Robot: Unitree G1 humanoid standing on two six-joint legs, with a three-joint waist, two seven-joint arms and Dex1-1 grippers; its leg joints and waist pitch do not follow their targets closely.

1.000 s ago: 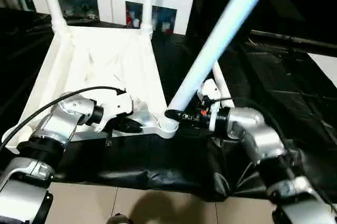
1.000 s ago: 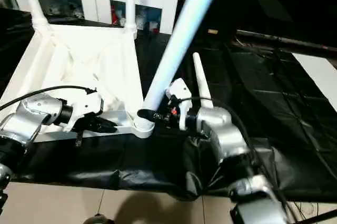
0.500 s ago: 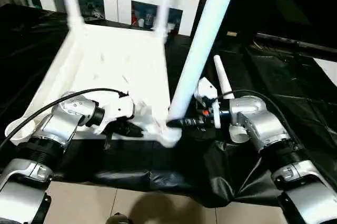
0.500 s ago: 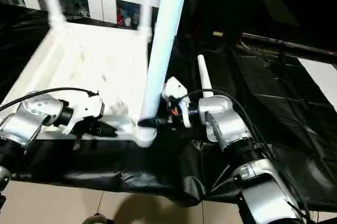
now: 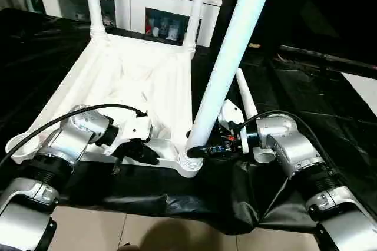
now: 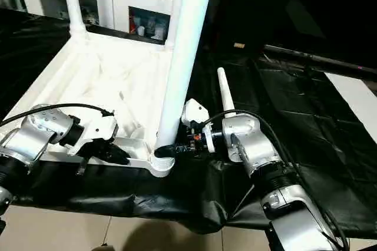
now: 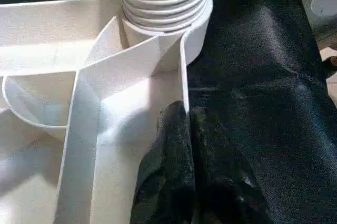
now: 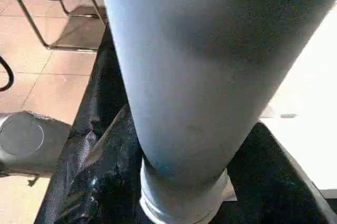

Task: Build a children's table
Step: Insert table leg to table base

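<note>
Tabletop near rim at lower centre is pinched by the clenched left gripper; the socketed leg is grasped by the right gripper.

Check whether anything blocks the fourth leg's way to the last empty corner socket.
Nothing visible blocks it, though the spare leg lies right of the tabletop, across from the empty socket at its near-left corner; the left claw presses the near rim between.

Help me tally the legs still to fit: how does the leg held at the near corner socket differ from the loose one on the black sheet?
The held leg stands nearly upright, its ribbed end in the tabletop's near corner socket; the loose leg lies flat on the black sheet. The right gripper grips the held leg near its base; nothing holds the loose leg. Both are long white tubes.
</note>
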